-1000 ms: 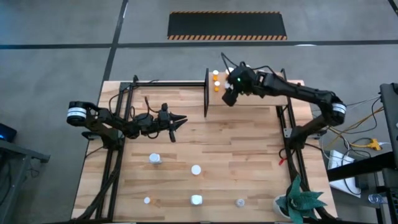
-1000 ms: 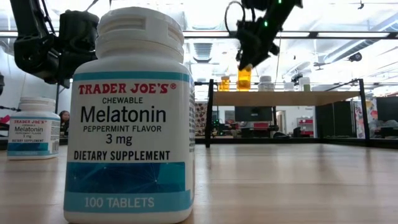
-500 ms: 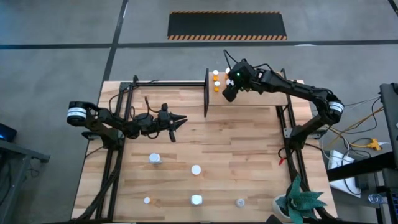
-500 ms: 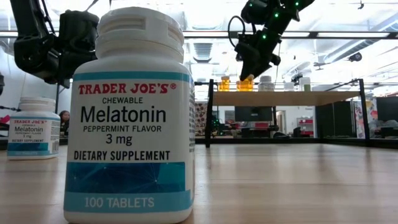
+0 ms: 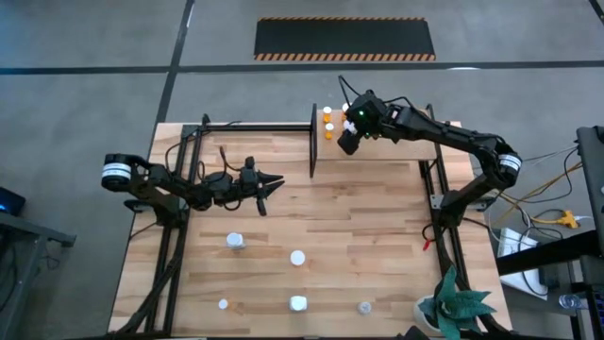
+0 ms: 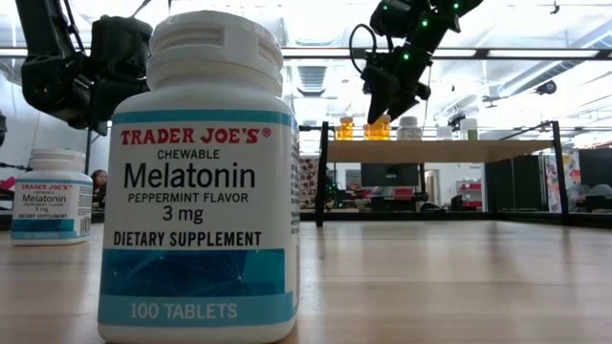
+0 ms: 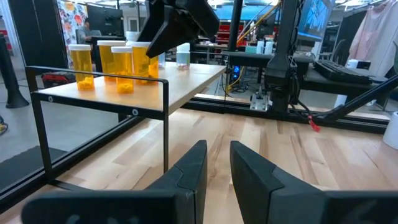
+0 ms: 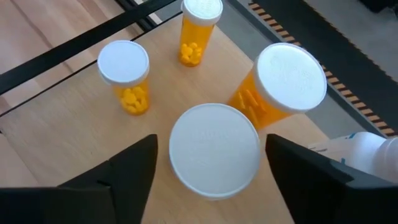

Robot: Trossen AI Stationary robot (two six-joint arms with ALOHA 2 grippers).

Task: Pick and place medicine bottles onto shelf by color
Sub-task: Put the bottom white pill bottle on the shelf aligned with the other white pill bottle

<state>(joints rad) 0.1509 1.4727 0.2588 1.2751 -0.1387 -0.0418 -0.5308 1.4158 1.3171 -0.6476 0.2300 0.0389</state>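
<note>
Four orange bottles (image 8: 214,149) now stand on the shelf (image 7: 186,84); your right gripper (image 8: 211,171), fingers spread, has released. Lift clear, then fetch a white bottle (image 5: 298,257). Left gripper (image 7: 214,171), nearly closed and empty, waits.

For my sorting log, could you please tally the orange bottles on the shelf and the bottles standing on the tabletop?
Orange bottles on the shelf: 4
Bottles on the tabletop: 5
Total: 9
</note>
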